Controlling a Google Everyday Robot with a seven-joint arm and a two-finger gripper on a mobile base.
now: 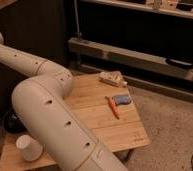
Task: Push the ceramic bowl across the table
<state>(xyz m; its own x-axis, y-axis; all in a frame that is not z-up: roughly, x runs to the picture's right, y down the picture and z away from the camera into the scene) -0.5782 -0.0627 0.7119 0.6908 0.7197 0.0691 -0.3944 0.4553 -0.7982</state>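
Observation:
The ceramic bowl [10, 123] shows only as a dark glossy sliver at the table's left end. The rest of it is hidden behind my thick white arm [55, 120]. The table [127, 132] has a light wooden plank top and fills the middle of the camera view. My arm rises from the bottom centre, bends, and runs out past the left edge. The gripper is out of view beyond that edge, and it is shut.
A small white paper cup [29, 148] stands at the table's near left corner. An orange tool [113, 107], a grey-blue item [122, 100] and a wrapped packet [112, 78] lie on the right half. A dark shelf unit [140, 50] stands behind the table, on speckled floor [175, 130].

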